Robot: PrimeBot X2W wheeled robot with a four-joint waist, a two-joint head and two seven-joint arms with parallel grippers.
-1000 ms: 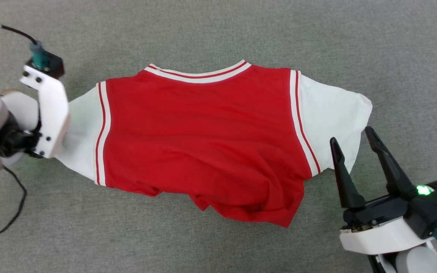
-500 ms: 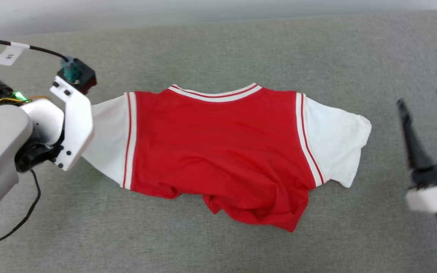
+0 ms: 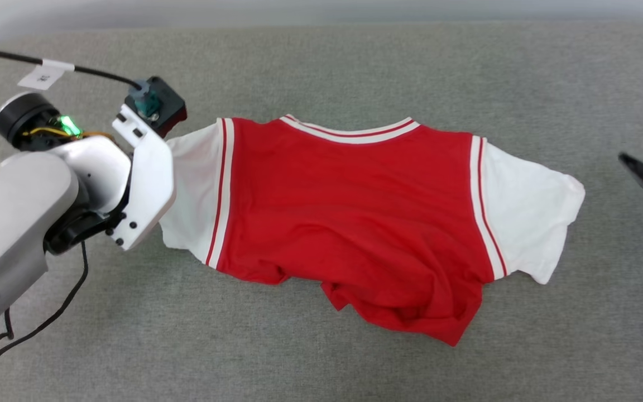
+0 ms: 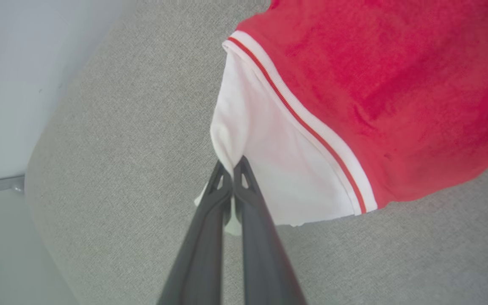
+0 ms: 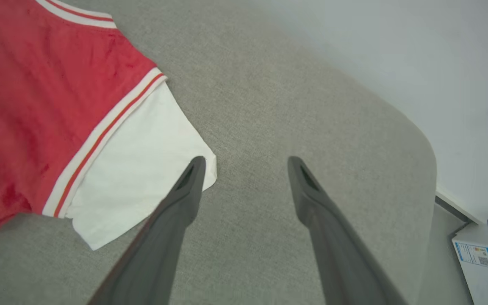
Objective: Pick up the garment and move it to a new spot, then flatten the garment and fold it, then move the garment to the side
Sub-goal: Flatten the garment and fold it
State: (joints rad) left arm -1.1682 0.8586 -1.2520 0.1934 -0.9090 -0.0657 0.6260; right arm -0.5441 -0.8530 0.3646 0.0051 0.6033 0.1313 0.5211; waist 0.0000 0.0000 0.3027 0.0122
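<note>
Pinching garment (image 4: 375, 84) sleeve, L fingers (image 4: 203, 245), seen L wrist | R fingers (image 5: 174, 220) apart

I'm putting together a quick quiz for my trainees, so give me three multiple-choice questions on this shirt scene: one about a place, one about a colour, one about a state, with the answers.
1. Where does the left claw grip the garment?
A. the collar
B. the edge of a white sleeve
C. the bottom hem

2. What colour is the garment's body?
A. blue
B. red
C. black

3. How does the right claw stand?
A. shut on a sleeve
B. shut on nothing
C. open, holding nothing

Answers:
1 B: in the left wrist view the closed fingers pinch the sleeve's edge.
2 B: the panel between the two sleeves is red.
3 C: its fingers stand wide apart over the grey surface, with nothing between them.
</note>
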